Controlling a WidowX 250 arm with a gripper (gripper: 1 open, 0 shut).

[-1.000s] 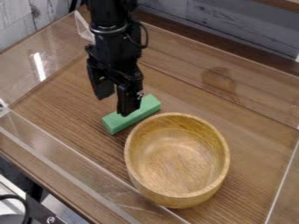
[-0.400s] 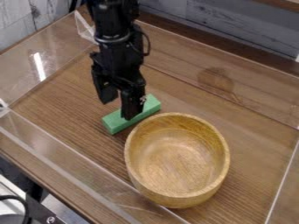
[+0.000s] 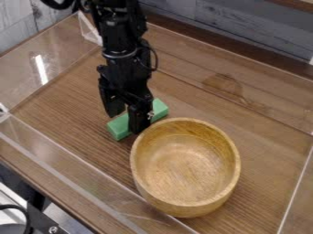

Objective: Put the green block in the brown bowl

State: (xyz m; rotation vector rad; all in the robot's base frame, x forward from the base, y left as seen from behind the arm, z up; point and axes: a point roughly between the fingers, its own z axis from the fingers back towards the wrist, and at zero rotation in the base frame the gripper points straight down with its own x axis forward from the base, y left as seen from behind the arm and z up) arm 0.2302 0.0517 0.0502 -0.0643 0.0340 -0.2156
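Now my gripper [image 3: 131, 116] points straight down over the green block [image 3: 134, 120]; jaws spread wide, one finger on each long side of it, not clamped; block lies flat on the wooden tabletop [image 3: 232, 101], just left of the brown bowl [image 3: 186, 166], near its far-left rim; bowl sits upright.

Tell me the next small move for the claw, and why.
Probably close the claw on the green block. Its jaws stand open, pointing down, with a finger on either side of the block, which lies flat on the table just left of the brown bowl. If the fingers are not yet low enough, ease down slightly first.
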